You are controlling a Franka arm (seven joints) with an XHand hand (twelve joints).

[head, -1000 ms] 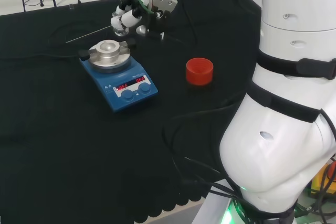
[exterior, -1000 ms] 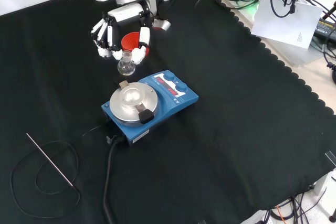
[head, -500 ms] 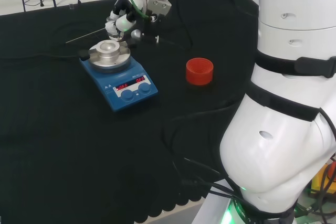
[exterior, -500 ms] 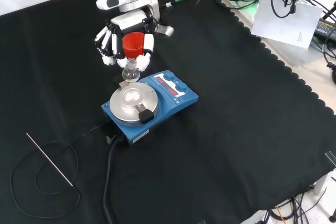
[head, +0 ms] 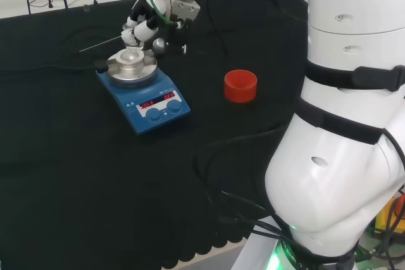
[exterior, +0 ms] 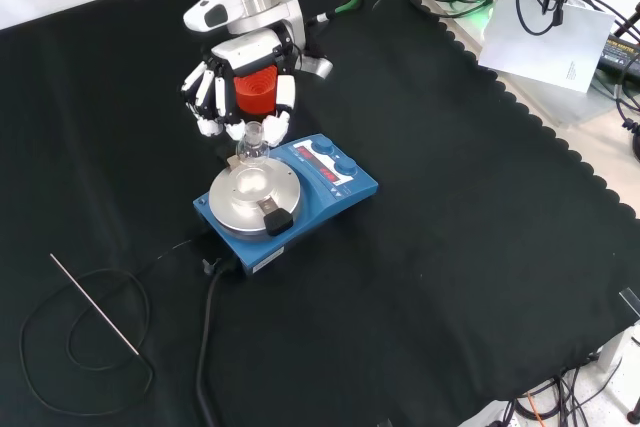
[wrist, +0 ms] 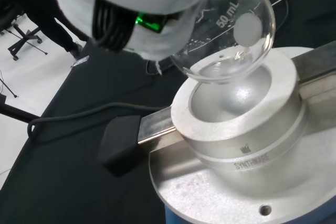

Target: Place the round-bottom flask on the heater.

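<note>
Hovering just above heater (exterior: 285, 197) bowl (wrist: 231, 98): round-bottom flask (wrist: 226, 35), clear, neck pinched in curled fingers of robot hand (exterior: 240, 97). Red stand (head: 240, 86) well right, head view.

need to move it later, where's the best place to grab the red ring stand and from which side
By my judgement, grab the red ring stand across its ribbed outer wall, coming straight down from above. It stands upright and alone on the black cloth, open end up, apart from the heater, so nothing blocks the hand.

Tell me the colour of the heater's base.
Blue; the heater base shows best in the front view.
</note>
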